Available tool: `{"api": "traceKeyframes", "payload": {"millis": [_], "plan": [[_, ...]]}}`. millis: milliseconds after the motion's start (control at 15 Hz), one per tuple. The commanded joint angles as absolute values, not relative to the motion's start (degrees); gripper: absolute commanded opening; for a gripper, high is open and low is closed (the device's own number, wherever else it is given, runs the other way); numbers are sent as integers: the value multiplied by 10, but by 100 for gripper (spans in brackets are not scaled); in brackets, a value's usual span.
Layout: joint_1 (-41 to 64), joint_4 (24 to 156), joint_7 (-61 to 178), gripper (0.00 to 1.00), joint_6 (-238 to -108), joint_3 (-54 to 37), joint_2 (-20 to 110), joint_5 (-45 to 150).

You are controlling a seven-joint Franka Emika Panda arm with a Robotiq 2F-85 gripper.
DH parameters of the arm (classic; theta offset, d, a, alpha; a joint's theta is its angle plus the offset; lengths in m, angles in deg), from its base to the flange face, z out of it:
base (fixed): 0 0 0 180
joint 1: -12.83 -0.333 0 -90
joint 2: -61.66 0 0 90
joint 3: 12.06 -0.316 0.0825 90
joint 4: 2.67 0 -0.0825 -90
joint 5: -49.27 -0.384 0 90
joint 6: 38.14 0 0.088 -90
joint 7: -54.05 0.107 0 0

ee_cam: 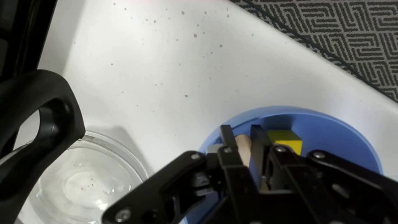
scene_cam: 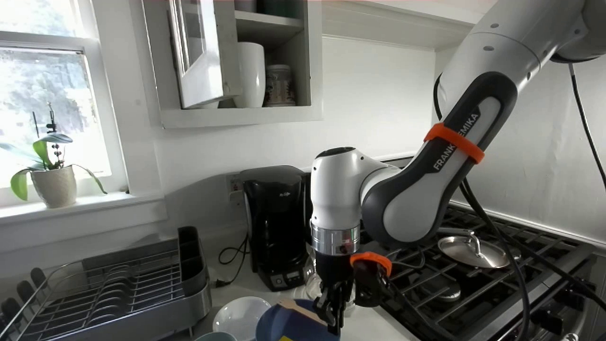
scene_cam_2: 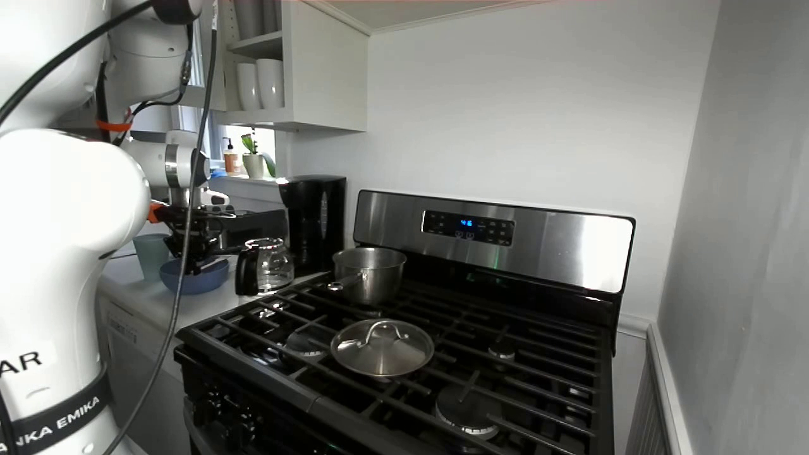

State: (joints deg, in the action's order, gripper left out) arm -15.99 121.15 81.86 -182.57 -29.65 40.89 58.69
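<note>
One speckled white counter (ee_cam: pixel 155 99) under blue bowl (ee_cam: pixel 332 137), gas stove (scene_cam_2: pixel 493 316) alongside

A kitchen, most likely a home one, is shown. A gas stove (scene_cam_2: pixel 468 354) is seen, with a saucepan (scene_cam_2: pixel 382 276) and a metal lid (scene_cam_2: pixel 382 355) set on top. Along the white counter (ee_cam: pixel 140 77) beside it, a coffee maker (scene_cam: pixel 277 213), a glass coffee pot (scene_cam_2: pixel 275 266), a dish rack (scene_cam: pixel 158 316) and a blue bowl (ee_cam: pixel 334 140) are arranged. Tall white containers (scene_cam: pixel 251 76) are kept in a wall cupboard (scene_cam: pixel 315 57) whose glass door (scene_cam: pixel 203 85) is swung open. A homelike look is given by the potted plant (scene_cam: pixel 55 186) and pump bottle (scene_cam_2: pixel 231 162) on the windowsill (scene_cam: pixel 118 198).
</note>
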Motion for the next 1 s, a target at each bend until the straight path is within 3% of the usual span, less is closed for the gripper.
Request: {"api": "traceKeyframes", "payload": {"millis": [0, 933], "plan": [[-174, 1202, 816, 5, -1827, -283, 402, 587], [-167, 1256, 826, 5, -1855, -276, 450, 586]]}}
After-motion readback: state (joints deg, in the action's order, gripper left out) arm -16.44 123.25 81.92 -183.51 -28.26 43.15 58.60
